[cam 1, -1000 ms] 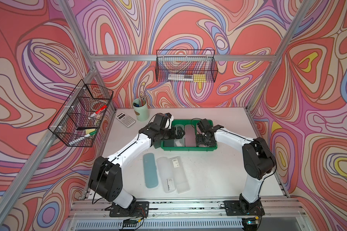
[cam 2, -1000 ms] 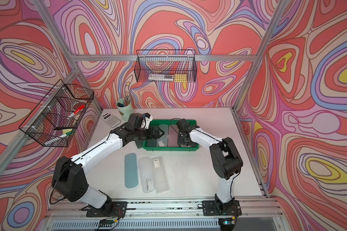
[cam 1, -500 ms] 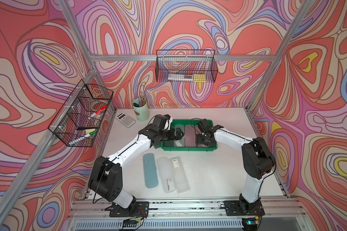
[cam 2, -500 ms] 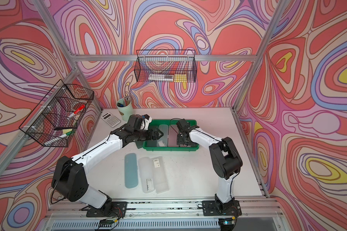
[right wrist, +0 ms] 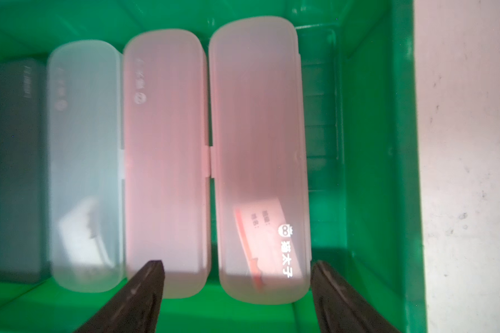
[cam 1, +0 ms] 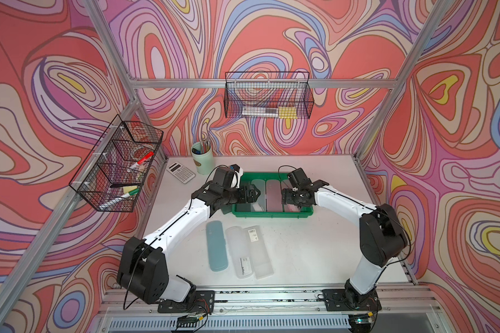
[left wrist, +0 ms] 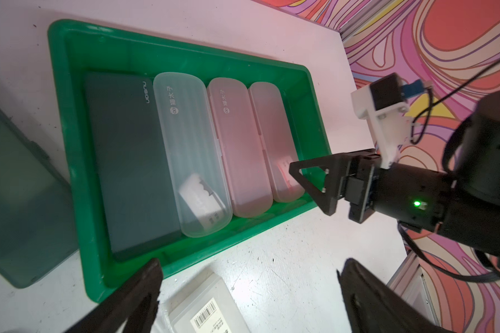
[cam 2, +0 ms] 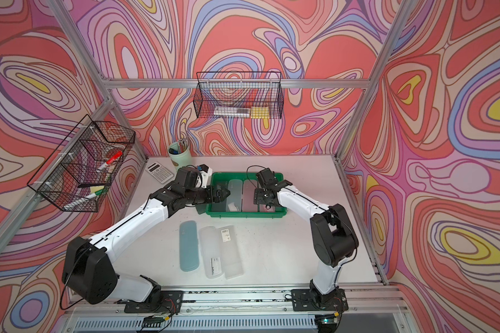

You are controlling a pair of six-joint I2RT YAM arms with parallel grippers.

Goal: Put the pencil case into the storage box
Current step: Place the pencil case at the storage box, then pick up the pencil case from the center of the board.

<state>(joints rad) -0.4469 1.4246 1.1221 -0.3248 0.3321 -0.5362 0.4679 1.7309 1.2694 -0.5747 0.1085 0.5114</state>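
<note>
The tabletop [cam 1: 315, 253] carries the green storage box [cam 1: 272, 214] toward its far edge, with four cases side by side inside. The pink pencil case [right wrist: 257, 144] lies flat nearest the box's right wall, long axis running far-to-near. It sits directly beneath the right end effector [right wrist: 237, 266], whose fingers stand wider than the case and grip nothing. Three more cases, the teal case [cam 1: 216, 249] leftmost, lie parallel toward the near edge. The left end effector [left wrist: 251, 268], also spread and empty, looks nearer to them.
</note>
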